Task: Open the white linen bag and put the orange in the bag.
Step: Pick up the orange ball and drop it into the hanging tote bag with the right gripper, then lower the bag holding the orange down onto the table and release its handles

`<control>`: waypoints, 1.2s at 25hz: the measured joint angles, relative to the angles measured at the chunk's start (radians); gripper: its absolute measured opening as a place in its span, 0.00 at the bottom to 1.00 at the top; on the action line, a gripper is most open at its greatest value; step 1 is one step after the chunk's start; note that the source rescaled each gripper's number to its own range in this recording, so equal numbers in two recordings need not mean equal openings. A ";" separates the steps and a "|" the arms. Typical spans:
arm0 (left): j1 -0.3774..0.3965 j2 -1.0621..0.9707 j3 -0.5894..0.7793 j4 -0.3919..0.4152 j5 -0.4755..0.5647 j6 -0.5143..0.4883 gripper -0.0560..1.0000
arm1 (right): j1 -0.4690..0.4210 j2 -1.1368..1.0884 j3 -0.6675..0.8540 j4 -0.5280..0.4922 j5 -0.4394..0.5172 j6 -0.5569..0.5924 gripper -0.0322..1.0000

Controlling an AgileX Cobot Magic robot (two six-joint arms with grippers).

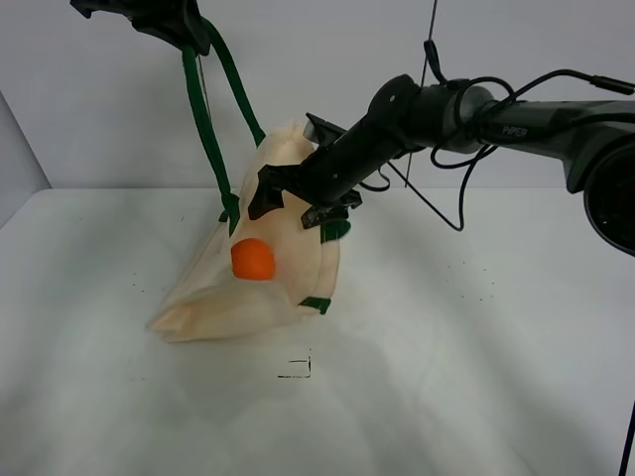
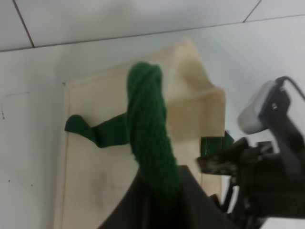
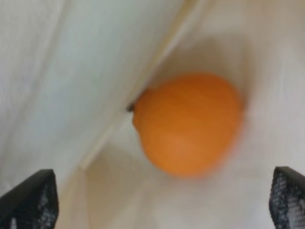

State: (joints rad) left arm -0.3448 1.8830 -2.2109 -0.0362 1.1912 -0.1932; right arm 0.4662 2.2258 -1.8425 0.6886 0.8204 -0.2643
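Over the white desk's (image 1: 476, 347) left half the white linen bag (image 1: 213, 297) is held up by the left gripper (image 1: 179, 30); in its wrist view the fingers are pinched on the green handle (image 2: 147, 124); in the right wrist view the right gripper (image 3: 159, 191) is spread, empty, above the orange (image 3: 188, 124) lying in the bag, and is best lifted straight out, clear of the rim.

High overview and two close wrist views, all on the white linen bag (image 1: 213, 297).

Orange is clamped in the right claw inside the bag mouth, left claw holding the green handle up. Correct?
Not clamped. In the right wrist view the right claw is open and the orange lies loose in the white linen bag. The left claw does hold the green handle up.
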 joint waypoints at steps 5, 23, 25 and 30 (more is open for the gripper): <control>0.000 0.000 0.001 0.000 0.000 0.000 0.05 | -0.020 -0.004 -0.171 -0.449 0.246 0.264 1.00; 0.000 0.001 0.001 0.000 0.000 0.004 0.05 | -0.398 -0.012 -0.203 -0.724 0.388 0.314 1.00; 0.000 0.001 0.001 0.000 0.000 0.004 0.05 | -0.425 -0.012 -0.203 -0.710 0.389 0.308 1.00; 0.000 0.001 0.001 0.000 0.000 0.004 0.05 | -0.426 -0.012 -0.203 -0.689 0.389 0.288 1.00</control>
State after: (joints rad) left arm -0.3448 1.8837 -2.2097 -0.0362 1.1912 -0.1894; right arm 0.0406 2.2138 -2.0454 0.0000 1.2096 0.0239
